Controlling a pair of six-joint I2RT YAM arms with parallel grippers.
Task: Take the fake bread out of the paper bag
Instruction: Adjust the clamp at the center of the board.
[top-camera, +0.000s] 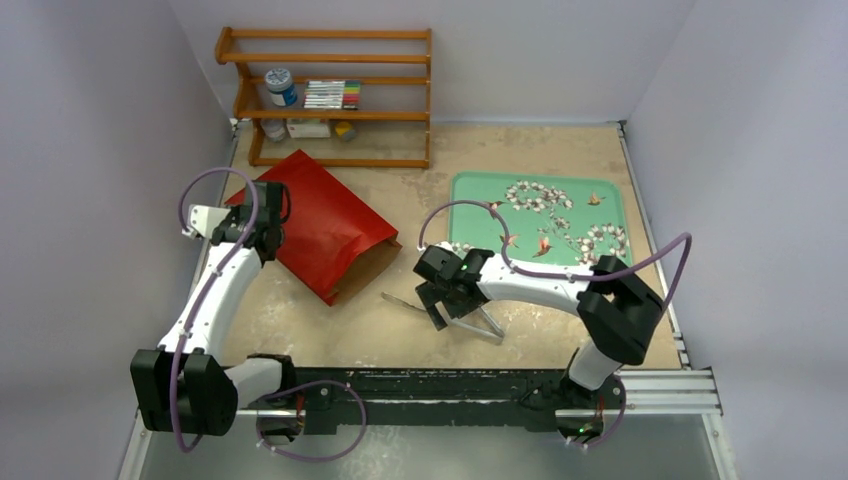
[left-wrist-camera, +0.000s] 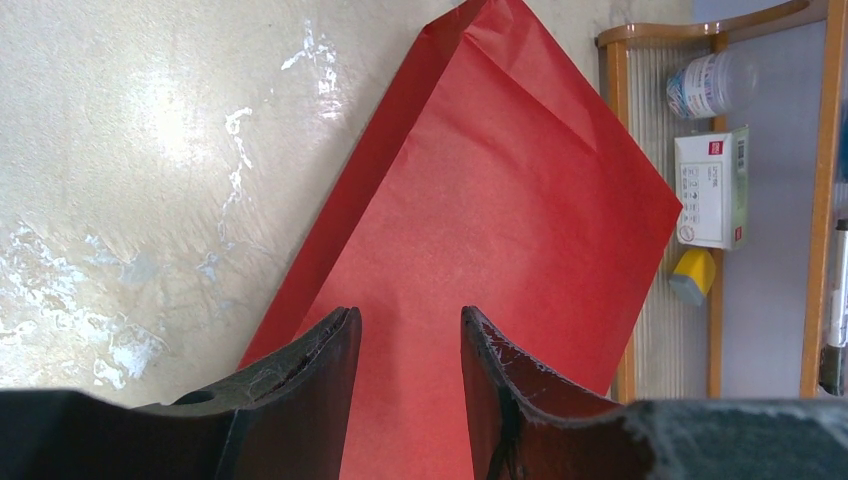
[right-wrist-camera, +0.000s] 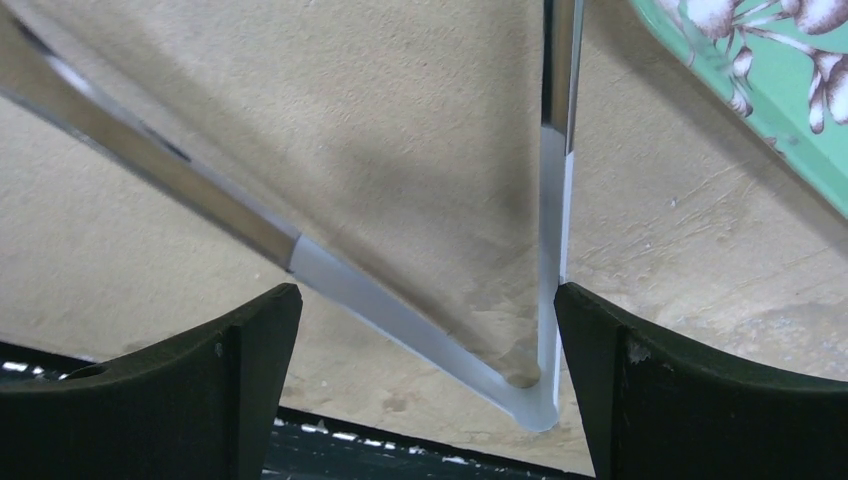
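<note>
The paper bag (top-camera: 322, 228) lies flat on the table, red side up, with its open brown-lined mouth (top-camera: 367, 268) facing the near right. The fake bread is not visible in any view. My left gripper (top-camera: 268, 207) hovers over the bag's closed far-left end. In the left wrist view, the gripper (left-wrist-camera: 410, 322) is open and empty above the red paper (left-wrist-camera: 490, 190). My right gripper (top-camera: 441, 303) is open over the metal tongs (top-camera: 470, 325). In the right wrist view, the gripper (right-wrist-camera: 428, 300) straddles the tongs' hinged end (right-wrist-camera: 530, 395) without closing on it.
A green flowered tray (top-camera: 480, 190) lies at the back right; its corner shows in the right wrist view (right-wrist-camera: 790, 110). A wooden shelf (top-camera: 330, 58) with a jar, boxes and markers stands against the back wall, right behind the bag (left-wrist-camera: 615, 150). Walls enclose three sides.
</note>
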